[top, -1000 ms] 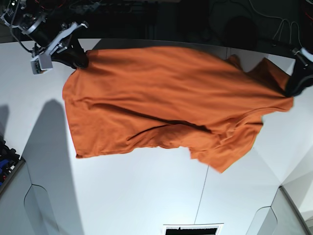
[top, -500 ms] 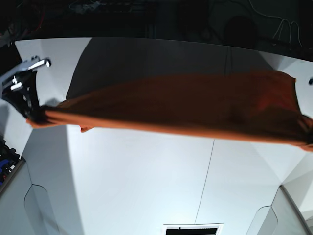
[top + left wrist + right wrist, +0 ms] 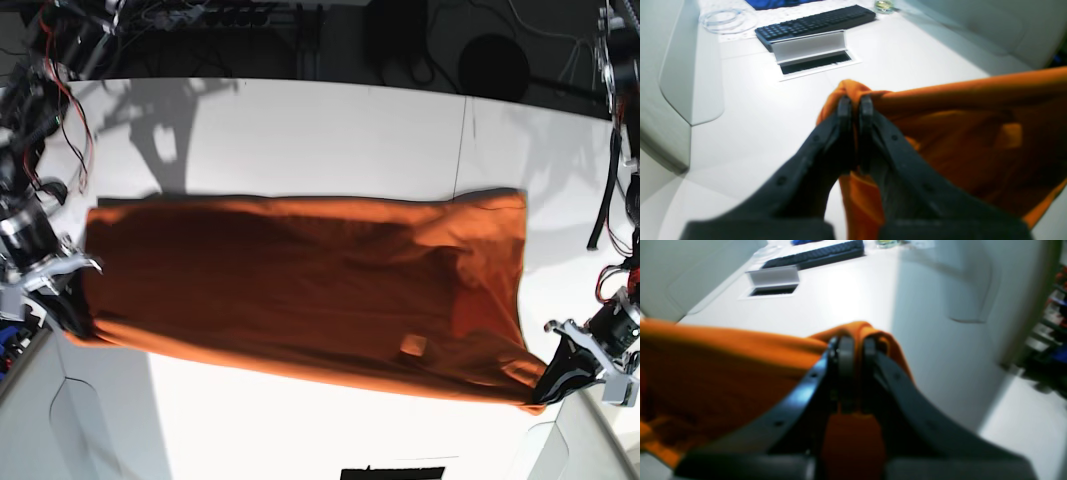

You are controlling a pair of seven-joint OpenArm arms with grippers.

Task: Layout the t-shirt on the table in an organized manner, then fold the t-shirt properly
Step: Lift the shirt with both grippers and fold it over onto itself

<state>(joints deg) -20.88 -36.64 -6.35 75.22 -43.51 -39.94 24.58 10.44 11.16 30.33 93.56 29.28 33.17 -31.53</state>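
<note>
Across the white table (image 3: pixel 300 120) the orange t-shirt (image 3: pixel 300 290) hangs stretched between both arms, held up as a wide sheet above the surface. Left gripper (image 3: pixel 855 101) is clamped tight on one bunched corner; right gripper (image 3: pixel 855 341) is pinched shut on the opposite corner. A small patch, probably the tag (image 3: pixel 412 346), shows through the cloth. Keyboard (image 3: pixel 813 23) sits well apart at the far end. Progress: early. Shirt is spread sideways but not laid down flat, so layout isn't finished. No fold made yet; all folding is left.
</note>
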